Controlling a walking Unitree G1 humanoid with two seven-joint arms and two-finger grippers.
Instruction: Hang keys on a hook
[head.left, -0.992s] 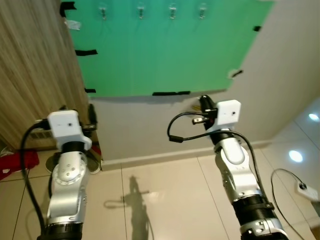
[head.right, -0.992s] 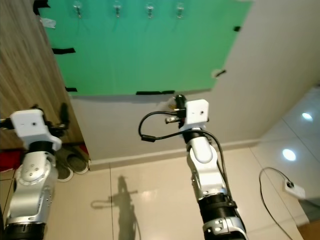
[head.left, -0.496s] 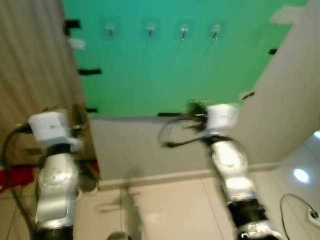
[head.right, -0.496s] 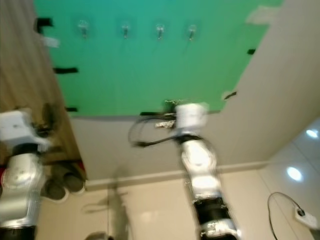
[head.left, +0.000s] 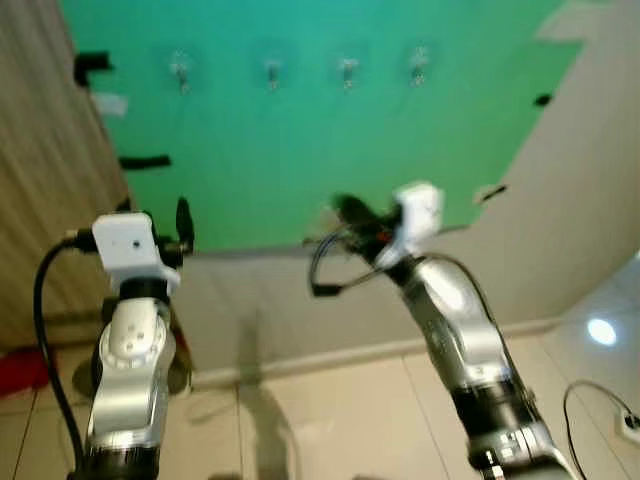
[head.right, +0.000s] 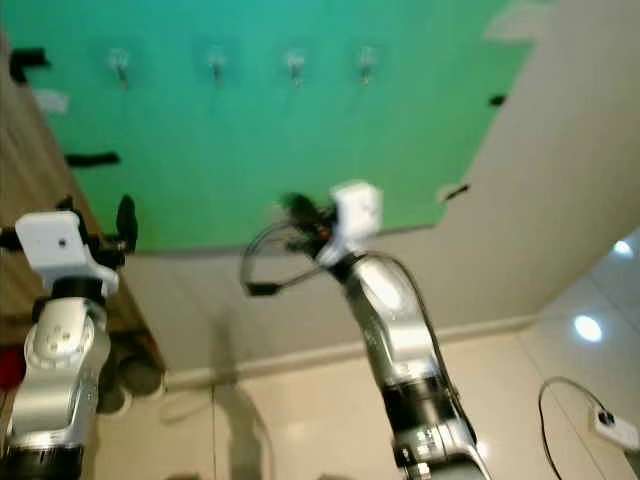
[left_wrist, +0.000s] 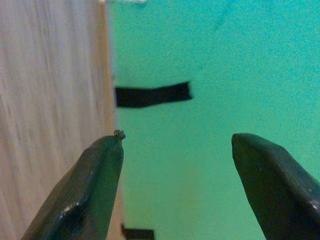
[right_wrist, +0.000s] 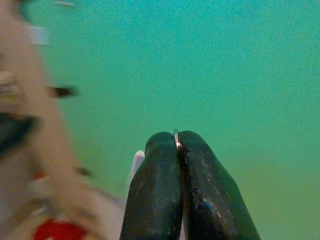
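Observation:
Several small clear hooks (head.left: 272, 72) sit in a row near the top of a green board (head.left: 300, 150) on the wall. My right gripper (head.left: 345, 208) is raised in front of the board's lower edge, well below the hooks, and points left. In the right wrist view its fingers (right_wrist: 155, 190) are pressed together on a thin metal key ring (right_wrist: 176, 132), with only the ring's edge showing at the tips. My left gripper (head.left: 183, 215) is held up near the board's left edge. In the left wrist view its fingers (left_wrist: 95, 175) stand wide apart with nothing between them.
A wooden panel (head.left: 45, 200) borders the board on the left, with black tape strips (head.left: 145, 161) along that edge. The white wall (head.left: 590, 180) continues to the right. Below lies a tiled floor (head.left: 330, 420), with a red item (head.left: 20, 368) at the left and a cable (head.left: 600, 400) at the right.
The camera has shifted and the views are blurred. My right gripper has swung left and now points along the board's lower edge. The left arm sits slightly higher.

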